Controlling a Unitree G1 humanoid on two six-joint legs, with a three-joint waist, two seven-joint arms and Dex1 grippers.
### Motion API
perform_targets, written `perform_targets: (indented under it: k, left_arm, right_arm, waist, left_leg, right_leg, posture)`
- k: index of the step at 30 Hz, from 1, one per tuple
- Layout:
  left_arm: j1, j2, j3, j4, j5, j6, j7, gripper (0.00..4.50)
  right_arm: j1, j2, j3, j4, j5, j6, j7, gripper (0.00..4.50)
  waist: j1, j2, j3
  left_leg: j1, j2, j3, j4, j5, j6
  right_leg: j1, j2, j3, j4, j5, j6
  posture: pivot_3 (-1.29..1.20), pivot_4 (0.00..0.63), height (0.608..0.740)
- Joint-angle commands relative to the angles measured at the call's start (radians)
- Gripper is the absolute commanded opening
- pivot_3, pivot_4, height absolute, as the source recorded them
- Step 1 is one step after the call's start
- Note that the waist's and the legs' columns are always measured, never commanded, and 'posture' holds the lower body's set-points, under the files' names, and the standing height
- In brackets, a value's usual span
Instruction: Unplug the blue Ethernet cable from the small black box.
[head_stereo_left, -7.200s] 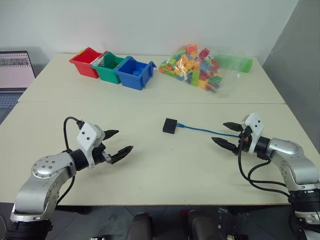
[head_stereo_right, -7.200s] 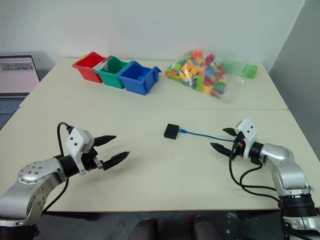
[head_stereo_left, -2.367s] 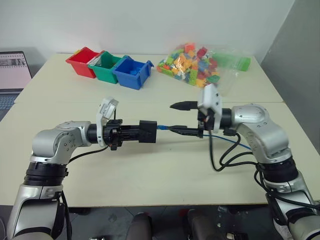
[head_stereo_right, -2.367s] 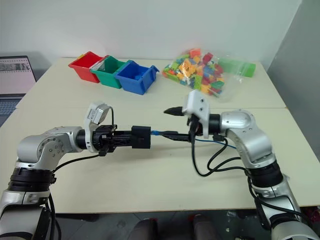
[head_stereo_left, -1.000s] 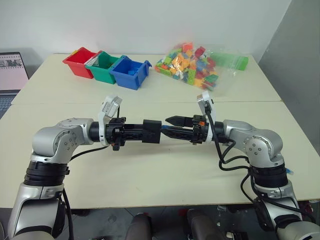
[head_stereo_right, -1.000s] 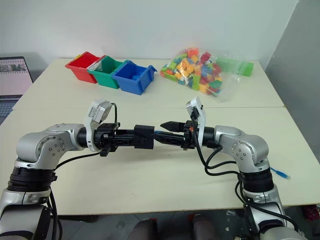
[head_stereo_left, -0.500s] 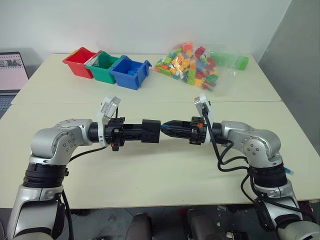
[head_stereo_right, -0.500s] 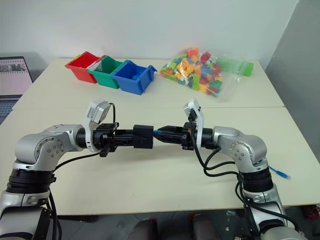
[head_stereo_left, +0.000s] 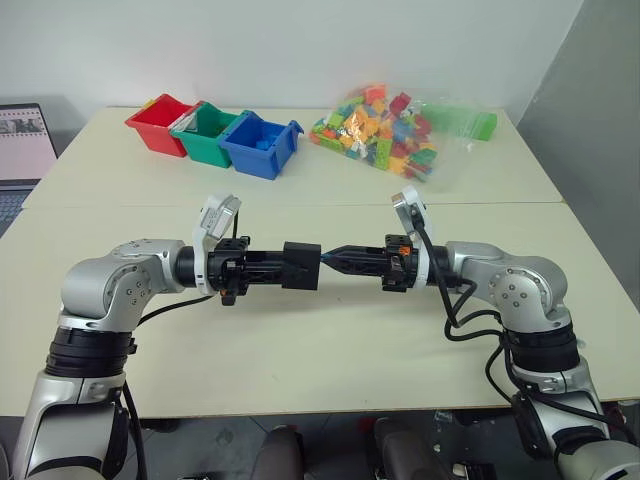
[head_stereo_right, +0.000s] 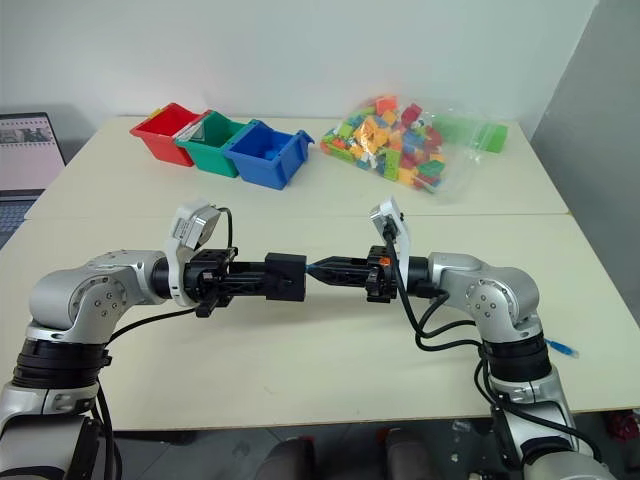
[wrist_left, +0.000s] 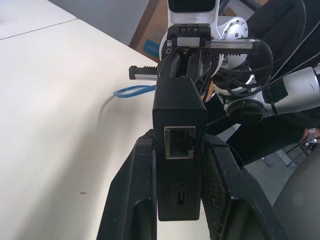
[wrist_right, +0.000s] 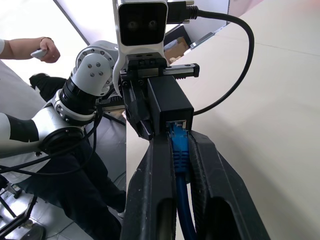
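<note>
Success means the right tool (wrist_right: 181, 150), clenched on the blue Ethernet cable (wrist_right: 179, 150), pulling straight away from the small black box (head_stereo_right: 284, 275) grasped by the left tool (wrist_left: 180, 165).

Bright-blue Ethernet cable (wrist_right: 179, 150), matte black box (wrist_left: 178, 130), red bin (head_stereo_left: 158, 122), green bin (head_stereo_left: 205, 133), blue bin (head_stereo_left: 258, 146), cream table (head_stereo_left: 300, 340)

head stereo overhead; wrist cameras close, facing

Small black box (wrist_left: 179, 135) is matt plastic; blue Ethernet cable (wrist_right: 180, 150) has a smooth glossy jacket. Counter (head_stereo_left: 330, 330) is smooth, matt, cream laminate. Bins (head_stereo_left: 258, 148) look like glossy plastic.
</note>
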Motion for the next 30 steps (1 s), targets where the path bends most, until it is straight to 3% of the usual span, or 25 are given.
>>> perform_targets:
  k: [1,13,15,19,25,27,30]
  left_arm:
    - [-0.005,0.012,0.042,-0.022,-0.020,-0.001,0.012,0.79]
    - [0.072,0.067,0.136,-0.014,-0.018,-0.008,0.047,0.79]
    - [0.092,0.065,0.151,-0.023,-0.018,-0.007,0.067,0.79]
    - [0.136,0.051,0.174,-0.055,-0.022,-0.011,0.115,0.79]
    - [0.157,0.032,0.171,-0.078,0.003,-0.052,0.161,0.79]
    - [0.160,0.012,0.180,-0.079,0.016,-0.078,0.200,0.79]
    - [0.165,-0.013,0.184,-0.074,0.038,-0.121,0.247,0.79]
  right_arm:
    - [-0.012,-0.032,0.007,-0.004,-0.030,-0.031,0.004,0.08]
    - [0.013,-0.127,-0.030,0.097,-0.087,-0.093,0.028,0.07]
    - [-0.010,-0.102,-0.047,0.185,-0.165,-0.196,-0.030,0.07]
    - [-0.090,-0.059,0.001,0.496,-0.462,-0.605,-0.217,0.07]
    - [-0.188,0.000,0.038,0.873,-0.679,-0.895,-0.364,0.07]
    - [-0.205,0.009,0.034,0.940,-0.707,-0.928,-0.382,0.77]
    - [-0.217,0.021,-0.005,0.967,-0.688,-0.934,-0.355,1.34]
  waist:
    - [0.000,0.000,0.000]
    - [0.000,0.000,0.000]
    - [0.000,0.000,0.000]
    - [-0.001,0.000,0.000]
    - [-0.001,0.000,0.000]
    - [0.000,0.000,0.000]
    - [0.000,0.000,0.000]
  left_leg:
    - [0.000,0.000,0.000,0.000,0.000,0.000]
    - [-0.002,0.000,0.000,-0.001,0.000,0.000]
    - [-0.003,0.000,0.000,-0.001,0.000,0.000]
    - [-0.002,0.000,0.001,0.000,0.000,0.000]
    - [-0.003,0.000,0.001,0.000,0.000,0.000]
    - [-0.004,0.001,0.002,-0.001,0.000,0.000]
    - [-0.005,0.000,0.004,0.000,0.000,0.000]
  right_leg:
    - [0.000,0.000,0.000,0.000,0.000,0.000]
    - [-0.001,0.000,0.000,-0.003,0.000,0.000]
    - [-0.001,0.000,0.000,-0.003,0.000,0.000]
    - [-0.001,0.000,0.000,-0.003,0.000,0.000]
    - [-0.002,0.000,0.001,-0.003,0.003,-0.005]
    - [-0.002,-0.001,0.000,-0.003,0.003,-0.005]
    - [-0.002,-0.002,0.000,-0.003,0.003,-0.005]
  posture:
    - [0.00,0.150,0.740]
    - [0.00,0.150,0.740]
    - [0.00,0.150,0.740]
    - [0.00,0.150,0.740]
    - [0.00,0.150,0.740]
    - [0.00,0.150,0.740]
    - [0.00,0.150,0.740]
